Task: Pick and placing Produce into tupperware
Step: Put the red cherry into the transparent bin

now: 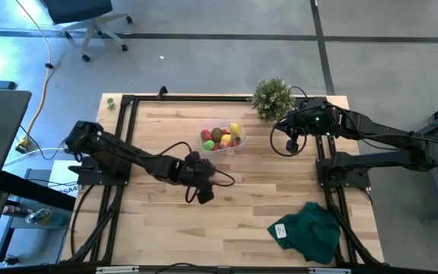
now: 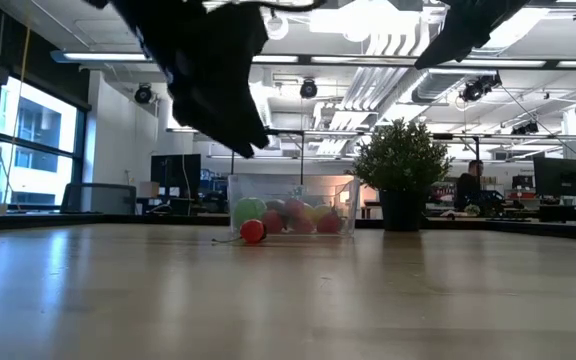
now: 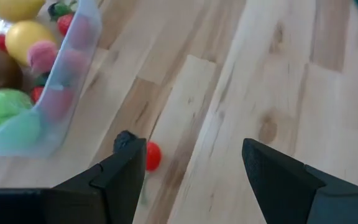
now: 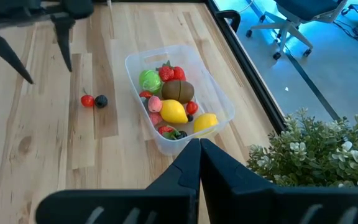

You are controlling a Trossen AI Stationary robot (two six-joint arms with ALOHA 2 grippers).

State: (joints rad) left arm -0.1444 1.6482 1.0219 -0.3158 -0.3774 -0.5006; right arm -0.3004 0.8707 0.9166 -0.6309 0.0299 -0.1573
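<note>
The clear tupperware (image 4: 179, 99) sits on the wooden table and holds several toy fruits: a green ball, yellow lemons, a brown kiwi and red berries. A red berry (image 4: 87, 100) and a dark berry (image 4: 100, 101) lie on the table just outside it. My left gripper (image 3: 194, 165) hovers open above the table beside the tupperware (image 3: 61, 81), with the red berry (image 3: 152, 155) close to one fingertip and untouched. It also shows open in the right wrist view (image 4: 45, 62). My right gripper (image 4: 199, 144) waits shut and empty, raised near the plant, on the tupperware's right.
A bushy potted plant (image 1: 272, 97) stands at the far edge, right of the tupperware (image 1: 223, 139). A dark green cloth (image 1: 306, 228) lies near the front right corner. Bare wood stretches in front of the left gripper (image 1: 201, 190). A black frame edges the table.
</note>
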